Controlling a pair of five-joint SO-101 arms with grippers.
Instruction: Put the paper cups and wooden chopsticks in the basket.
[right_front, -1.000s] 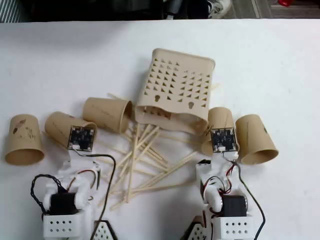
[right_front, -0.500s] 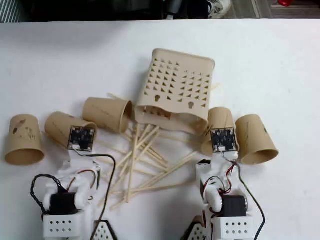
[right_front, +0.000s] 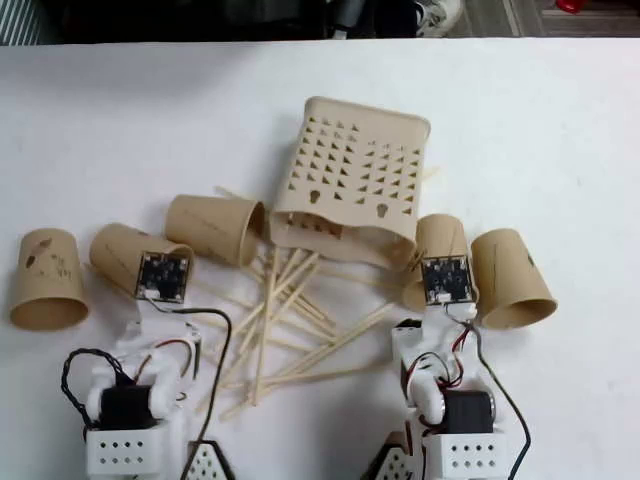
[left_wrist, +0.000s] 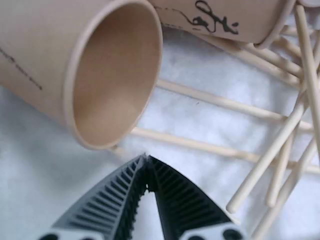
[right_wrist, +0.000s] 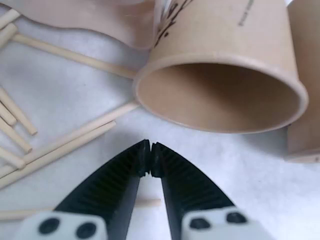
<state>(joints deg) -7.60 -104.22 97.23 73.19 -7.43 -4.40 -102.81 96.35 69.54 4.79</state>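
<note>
Paper cups, five, all on their sides on the white table (right_front: 560, 120).

High view:
- Left cup (right_front: 118, 248) lies under the wrist end of the left arm (right_front: 125, 400).
- Mid cup (right_front: 213, 228) is just beyond that, toward the basket (right_front: 350, 170).
- Far-left cup (right_front: 45, 280) is off to the arm's outer side.
- Right cup (right_front: 440, 238) sits under the wrist end of the right arm (right_front: 447, 400), with the far-right cup (right_front: 512, 278) right beside it on the outer side.
- Chopsticks (right_front: 285, 310) are a loose crossed heap between the two arms, reaching up to the basket.
- Basket is tipped over, holed wall up; its inside is hard to see.

Left wrist view:
- Left gripper (left_wrist: 146, 159) is pinched together, empty, low over the table.
- Left cup (left_wrist: 112, 75) has its mouth turned toward the gripper, just ahead and a bit aside.
- Chopsticks (left_wrist: 220, 105) run past just ahead of the tips.

Right wrist view:
- Right gripper (right_wrist: 150, 145) is closed on nothing.
- Right cup (right_wrist: 220, 95) is just ahead, mouth open toward it.
- Chopsticks (right_wrist: 65, 145) lie beside the tips, and the edge of the basket (right_wrist: 90, 17) is beyond.

Handling, my guess:
- Cups are light and thin and would crush easily. Open the jaws, put one finger inside the rim and one outside, and squeeze softly.
- Chopsticks are light, stiff and thin, and likely to roll and tangle. Pinch one crosswise near mid-length.
</note>
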